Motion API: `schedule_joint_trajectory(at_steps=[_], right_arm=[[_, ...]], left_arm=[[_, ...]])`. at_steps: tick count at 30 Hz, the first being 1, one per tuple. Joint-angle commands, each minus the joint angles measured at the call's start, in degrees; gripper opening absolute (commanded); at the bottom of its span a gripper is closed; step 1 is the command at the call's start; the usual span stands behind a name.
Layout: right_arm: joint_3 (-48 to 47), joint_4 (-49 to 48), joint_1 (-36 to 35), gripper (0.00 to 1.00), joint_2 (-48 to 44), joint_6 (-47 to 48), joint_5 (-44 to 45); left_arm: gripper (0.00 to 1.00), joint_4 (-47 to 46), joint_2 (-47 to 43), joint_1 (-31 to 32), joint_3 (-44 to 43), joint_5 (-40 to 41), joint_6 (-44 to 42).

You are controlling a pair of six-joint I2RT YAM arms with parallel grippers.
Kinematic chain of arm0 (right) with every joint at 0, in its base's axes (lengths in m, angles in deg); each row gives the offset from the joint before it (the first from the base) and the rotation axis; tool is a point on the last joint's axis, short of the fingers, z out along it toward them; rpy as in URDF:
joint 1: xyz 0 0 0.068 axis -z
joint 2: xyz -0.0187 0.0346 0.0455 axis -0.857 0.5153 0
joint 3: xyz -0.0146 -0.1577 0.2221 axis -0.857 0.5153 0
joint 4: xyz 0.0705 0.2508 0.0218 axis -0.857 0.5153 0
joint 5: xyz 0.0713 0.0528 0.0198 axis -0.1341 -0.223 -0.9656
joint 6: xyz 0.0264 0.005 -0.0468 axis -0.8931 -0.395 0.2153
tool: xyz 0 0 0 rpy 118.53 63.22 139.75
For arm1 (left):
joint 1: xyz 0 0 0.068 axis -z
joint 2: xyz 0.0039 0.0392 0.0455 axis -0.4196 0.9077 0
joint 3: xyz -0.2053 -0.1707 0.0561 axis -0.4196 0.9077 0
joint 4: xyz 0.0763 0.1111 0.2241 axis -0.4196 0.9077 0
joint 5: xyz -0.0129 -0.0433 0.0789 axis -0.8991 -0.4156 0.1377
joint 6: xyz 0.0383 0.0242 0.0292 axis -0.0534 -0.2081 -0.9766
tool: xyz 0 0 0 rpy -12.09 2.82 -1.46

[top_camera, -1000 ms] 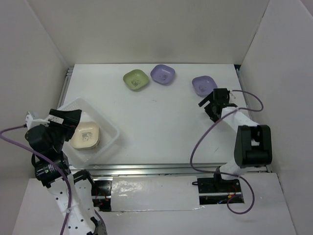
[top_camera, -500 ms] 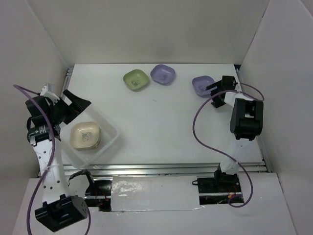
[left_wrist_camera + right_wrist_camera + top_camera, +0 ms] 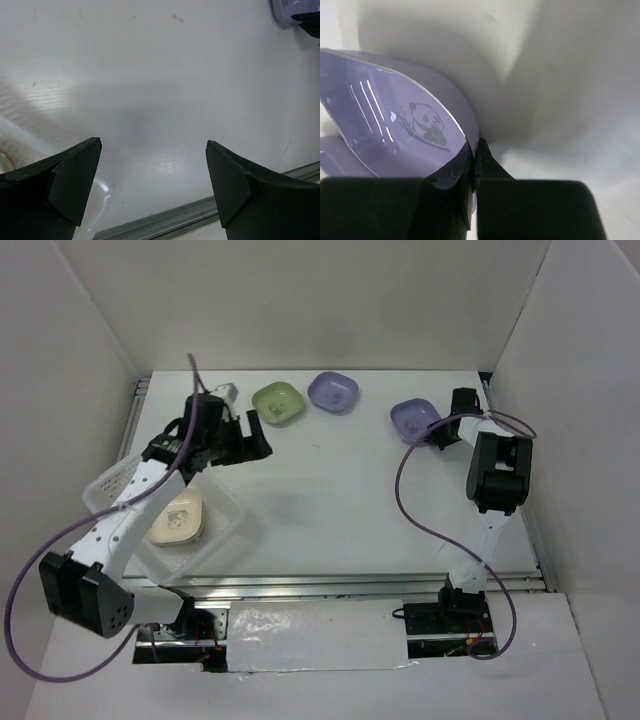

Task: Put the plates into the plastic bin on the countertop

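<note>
Three plates lie along the far side of the countertop [image 3: 330,490]: a green plate [image 3: 278,403], a purple plate [image 3: 333,391] and a second purple plate [image 3: 413,417]. My right gripper [image 3: 441,431] is shut on that second plate's right rim. The right wrist view shows the purple plate [image 3: 395,120] with its panda print, its rim pinched at my right gripper [image 3: 474,156]. My left gripper [image 3: 257,435] hovers open just left of and below the green plate, holding nothing; in its own view the left gripper [image 3: 154,150] has bare countertop between its jaws. A cream plate [image 3: 177,520] lies in the plastic bin [image 3: 236,512].
White upright walls close in the back and both sides. A metal rail [image 3: 330,585] runs along the front edge, also seen as the rail [image 3: 200,212] in the left wrist view. My left arm reaches over the bin's far-left corner.
My left arm swung from beside the bin up and right to near the green plate, still open. My right gripper reached the purple plate and shut on its rim.
</note>
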State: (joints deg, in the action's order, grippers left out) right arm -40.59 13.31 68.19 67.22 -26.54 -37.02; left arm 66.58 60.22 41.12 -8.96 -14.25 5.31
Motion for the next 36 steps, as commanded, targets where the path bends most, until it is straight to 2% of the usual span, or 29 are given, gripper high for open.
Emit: schedule_joint_trajectory(at_steps=[1, 2, 3, 4, 6, 8, 11, 14, 16, 20, 23, 27, 28, 29, 30, 32, 33, 34, 35, 36], right_arm=[[6.09, 2.12, -1.03, 0.0, -9.43, 2.63, 6.14], [10.2, 2.11, -1.91, 0.0, -11.98, 5.6, 8.26], [12.24, 1.94, -5.05, 0.0, -18.36, 7.98, 10.98], [15.92, 2.29, -7.34, 0.0, -21.73, 12.62, 17.62], [18.84, 4.39, -11.99, 0.0, -29.19, 15.98, 21.1], [23.65, 6.51, -17.54, 0.0, -33.26, 19.51, 19.01], [31.82, 5.11, -22.73, 0.0, -46.05, 20.31, 12.45], [38.09, 2.12, -25.29, 0.0, -54.26, 19.08, 5.67], [39.59, 2.11, -26.08, 0.0, -60.94, 18.29, 4.07], [39.25, 3.69, -27.58, 0.0, -68.51, 18.2, 1.08], [38.28, 5.01, -27.84, 0.0, -69.14, 18.55, 0.72], [38.01, 5.8, -27.85, 0.0, -68.7, 18.81, 0.99], [38.45, 5.81, -27.93, 0.0, -68.87, 18.64, 0.72], [38.89, 5.72, -28.11, 0.0, -69.74, 18.55, 0.81], [39.24, 5.2, -28.28, 0.02, -70.19, 18.55, 0.72], [41.34, 4.49, -28.46, 0.69, -72.46, 18.29, 2.03], [43.09, 4.4, -27.76, 0.92, -73.0, 17.42, 2.65], [44.07, 4.31, -26.89, 1.0, -73.61, 17.5, 4.13], [46.51, 4.14, -25.92, 1.0, -74.75, 17.15, 4.06], [48.02, 3.61, -25.13, 1.0, -74.94, 17.23, 3.71]], left_arm=[[0.99, 0.79, 5.28, 7.66, -8.16, 11.16, 0.23], [0.99, 1.85, 8.95, 11.94, -12.88, 12.3, -0.56], [0.99, 4.12, 10.99, 13.9, -15.54, 14.49, -1.0], [0.99, 5.19, 12.92, 15.57, -20.44, 15.55, -1.62], [0.99, 6.77, 18.11, 19.53, -24.77, 16.79, -2.41], [0.99, 8.09, 22.75, 21.64, -30.31, 16.53, -3.55], [0.99, 10.55, 28.73, 23.66, -37.5, 16.18, -4.78], [0.94, 13.63, 34.02, 25.43, -43.76, 16.36, -5.66], [0.91, 14.34, 36.39, 26.13, -45.44, 16.71, -5.49], [0.73, 12.94, 37.99, 27.27, -43.96, 14.61, -4.44], [0.66, 11.36, 37.82, 28.59, -42.29, 14.33, -3.47], [0.64, 10.91, 37.46, 30.26, -41.84, 15.73, -2.59], [0.36, 11.17, 37.46, 30.87, -42.02, 16.35, -2.68], [0.15, 11.52, 37.55, 31.14, -42.37, 17.23, -2.5], [0.0, 12.83, 37.55, 31.32, -42.81, 19.93, -2.15], [0.0, 14.94, 36.59, 31.06, -42.64, 23.37, 0.65], [0.0, 16.08, 35.45, 30.53, -40.11, 26.69, 3.8], [0.0, 16.53, 31.61, 28.01, -37.91, 28.29, 5.92], [0.0, 15.32, 25.05, 23.28, -30.75, 29.18, 10.37], [0.0, 15.31, 24.98, 23.24, -25.46, 29.19, 12.42]])
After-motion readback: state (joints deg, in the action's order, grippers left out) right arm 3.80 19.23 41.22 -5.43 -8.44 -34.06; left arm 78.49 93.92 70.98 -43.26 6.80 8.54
